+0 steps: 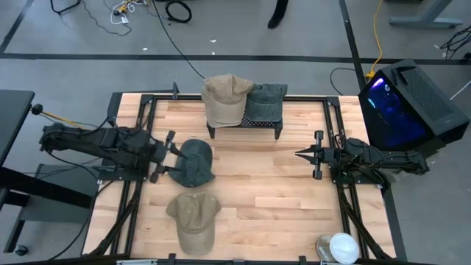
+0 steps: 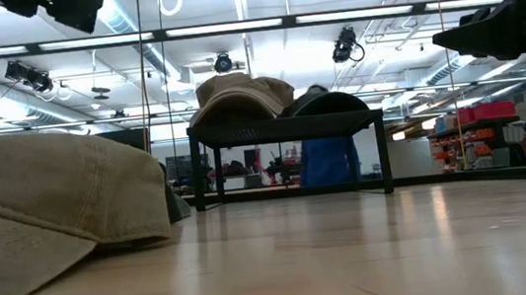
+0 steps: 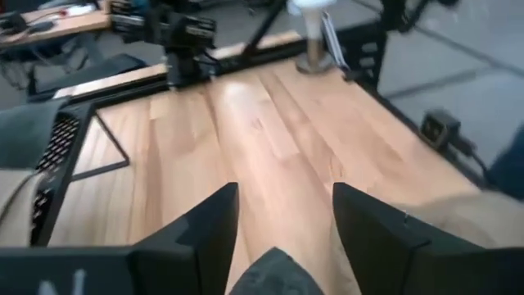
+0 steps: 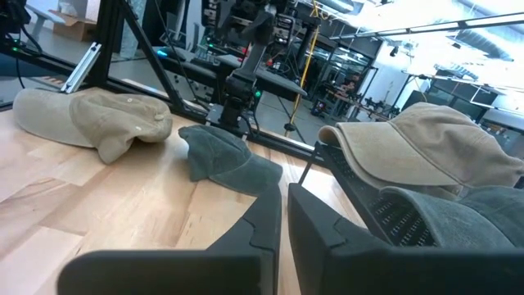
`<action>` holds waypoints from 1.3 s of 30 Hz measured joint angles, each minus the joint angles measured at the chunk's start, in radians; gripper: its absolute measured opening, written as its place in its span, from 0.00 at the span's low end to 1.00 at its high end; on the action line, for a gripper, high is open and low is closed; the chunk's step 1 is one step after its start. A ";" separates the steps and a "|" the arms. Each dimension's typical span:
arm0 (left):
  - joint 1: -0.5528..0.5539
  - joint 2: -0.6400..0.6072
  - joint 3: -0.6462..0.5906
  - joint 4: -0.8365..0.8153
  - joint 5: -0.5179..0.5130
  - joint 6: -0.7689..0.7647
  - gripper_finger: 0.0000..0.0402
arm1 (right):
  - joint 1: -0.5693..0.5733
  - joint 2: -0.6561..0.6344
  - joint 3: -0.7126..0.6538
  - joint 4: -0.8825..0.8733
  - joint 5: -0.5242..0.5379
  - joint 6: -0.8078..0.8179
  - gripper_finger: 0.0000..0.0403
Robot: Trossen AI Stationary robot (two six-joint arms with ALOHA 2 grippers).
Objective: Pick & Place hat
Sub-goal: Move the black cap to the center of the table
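A dark grey-green hat (image 1: 194, 163) lies flat on the wooden table, left of centre. My left gripper (image 1: 167, 157) stands open at its left edge, raised above it. The left wrist view shows a bit of the hat (image 3: 274, 277) low between the spread fingers of this gripper (image 3: 282, 225), apart from them. A tan hat (image 1: 195, 218) lies near the front edge. On the black rack (image 1: 246, 124) at the far side rest a tan hat (image 1: 225, 97) and a grey hat (image 1: 266, 103). My right gripper (image 1: 300, 154) waits shut at the right, level.
Bare wood (image 1: 257, 184) lies between the two arms. A white round object (image 1: 342, 247) stands at the near right corner. A black case with blue light (image 1: 401, 103) sits off the table's far right. Black frame rails (image 1: 132, 206) run along both sides.
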 joint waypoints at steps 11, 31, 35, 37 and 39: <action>0.000 0.155 0.084 -0.070 0.019 0.188 0.55 | 0.000 0.000 0.000 0.000 0.000 0.000 0.07; 0.000 0.400 0.215 -0.330 0.019 0.451 0.55 | 0.000 0.000 0.000 0.000 0.000 0.000 0.07; 0.000 0.444 0.215 -0.347 0.017 0.499 0.55 | 0.000 0.000 0.000 0.000 0.000 0.000 0.07; 0.000 0.464 0.215 -0.351 0.009 0.501 0.55 | 0.000 0.000 0.000 0.000 0.000 0.000 0.07; 0.000 0.482 0.215 -0.367 -0.012 0.496 0.55 | 0.000 0.000 0.000 0.000 0.000 0.000 0.07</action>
